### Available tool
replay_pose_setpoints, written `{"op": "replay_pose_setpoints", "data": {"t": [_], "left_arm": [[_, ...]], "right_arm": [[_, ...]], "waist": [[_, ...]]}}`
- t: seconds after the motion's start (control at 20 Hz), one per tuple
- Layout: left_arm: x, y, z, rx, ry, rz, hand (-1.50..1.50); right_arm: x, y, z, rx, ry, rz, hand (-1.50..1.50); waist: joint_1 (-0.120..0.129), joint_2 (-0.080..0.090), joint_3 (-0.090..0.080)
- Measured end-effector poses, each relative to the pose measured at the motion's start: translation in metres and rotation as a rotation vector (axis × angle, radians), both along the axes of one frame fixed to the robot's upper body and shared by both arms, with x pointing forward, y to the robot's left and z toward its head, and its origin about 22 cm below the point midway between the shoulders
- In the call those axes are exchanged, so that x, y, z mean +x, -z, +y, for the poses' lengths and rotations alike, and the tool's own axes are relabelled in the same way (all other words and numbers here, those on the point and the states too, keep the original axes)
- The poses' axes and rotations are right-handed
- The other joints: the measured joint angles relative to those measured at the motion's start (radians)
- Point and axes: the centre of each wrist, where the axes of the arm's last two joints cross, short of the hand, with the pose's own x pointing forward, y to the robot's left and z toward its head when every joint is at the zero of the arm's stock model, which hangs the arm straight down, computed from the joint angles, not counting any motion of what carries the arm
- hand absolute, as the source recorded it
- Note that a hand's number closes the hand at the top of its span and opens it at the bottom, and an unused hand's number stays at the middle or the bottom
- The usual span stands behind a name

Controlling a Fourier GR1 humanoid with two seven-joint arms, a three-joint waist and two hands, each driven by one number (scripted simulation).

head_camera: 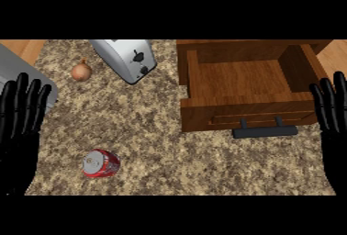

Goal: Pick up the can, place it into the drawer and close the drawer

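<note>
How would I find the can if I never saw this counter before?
Start at the big wooden drawer standing open at the counter's right. Go down and across to the left, near the front edge: the can lies there alone. It is red with a silver top, unlike the brown onion and the toaster farther back.

Kitchen, by what I see below me. Speckled granite-look counter [203, 156] fills most of the frame. Upper left: a silver toaster [125, 58] lying at an angle, an onion [81, 71] just beside it. Upper right: an open wooden drawer [247, 87] with a dark bar handle [264, 131]. Wood floor [20, 48] shows at the top corners. Household fittings and food throughout.
</note>
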Motion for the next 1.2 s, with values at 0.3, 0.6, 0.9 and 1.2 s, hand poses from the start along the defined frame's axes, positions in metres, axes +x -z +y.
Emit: {"op": "replay_pose_setpoints", "data": {"t": [0.3, 0.6, 0.9, 1.2], "left_arm": [[-0.004, -0.001, -0.022, -0.01, 0.507, -0.014, -1.5], [-0.02, 0.017, 0.002, 0.137, 0.762, 0.258, -1.5], [-0.029, 0.008, 0.044, 0.169, 0.833, 0.332, -1.5], [-0.035, 0.006, 0.064, 0.143, 0.837, 0.382, -1.5]], "right_arm": [[0.003, 0.001, 0.003, 0.004, 0.009, -0.024, -1.5], [-0.002, 0.02, -0.006, 0.013, 0.1, 0.22, -1.5], [-0.011, 0.022, -0.018, 0.01, 0.123, 0.284, -1.5], [-0.026, 0.033, -0.022, 0.012, 0.126, 0.301, -1.5]], "waist": [[0.027, -0.023, -0.016], [0.046, -0.026, -0.018], [0.052, -0.028, -0.018], [0.051, -0.029, -0.018]]}}
